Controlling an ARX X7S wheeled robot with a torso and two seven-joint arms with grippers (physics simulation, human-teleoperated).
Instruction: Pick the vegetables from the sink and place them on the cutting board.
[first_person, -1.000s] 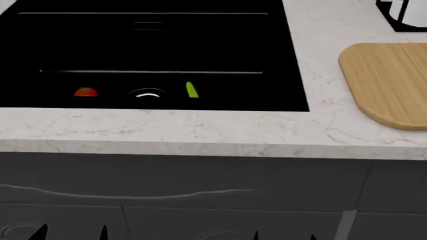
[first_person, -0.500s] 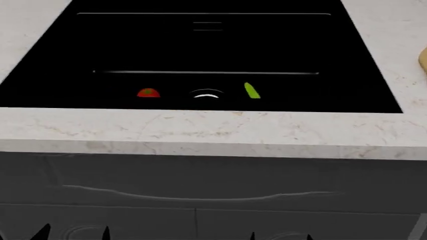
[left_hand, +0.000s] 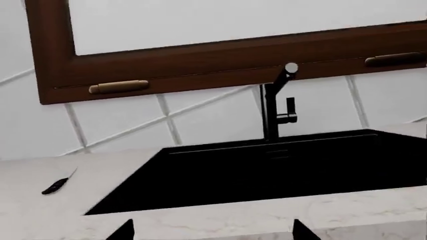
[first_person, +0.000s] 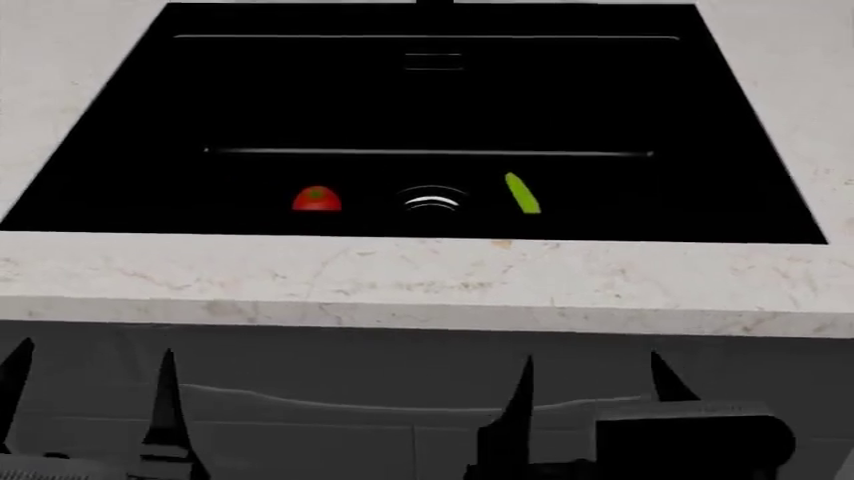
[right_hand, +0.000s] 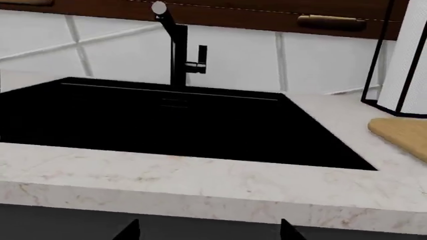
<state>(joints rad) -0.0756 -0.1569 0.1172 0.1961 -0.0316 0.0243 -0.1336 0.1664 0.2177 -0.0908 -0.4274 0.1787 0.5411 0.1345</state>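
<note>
Since half a second ago the head view has swung so the sink (first_person: 747, 130) sits centred, and both grippers have risen into sight at the near edge. The left gripper (first_person: 91, 385) and right gripper (first_person: 587, 385) hang in front of the cabinet, below the marble countertop (first_person: 427, 285), fingers spread wide and holding nothing. In the basin, the tomato (first_person: 316, 199) lies left of the drain (first_person: 434, 201), the cucumber (first_person: 522, 193) right of it. The faucet (right_hand: 175, 45) stands at the far rim. The cutting board (right_hand: 400, 135) lies right of the sink.
</note>
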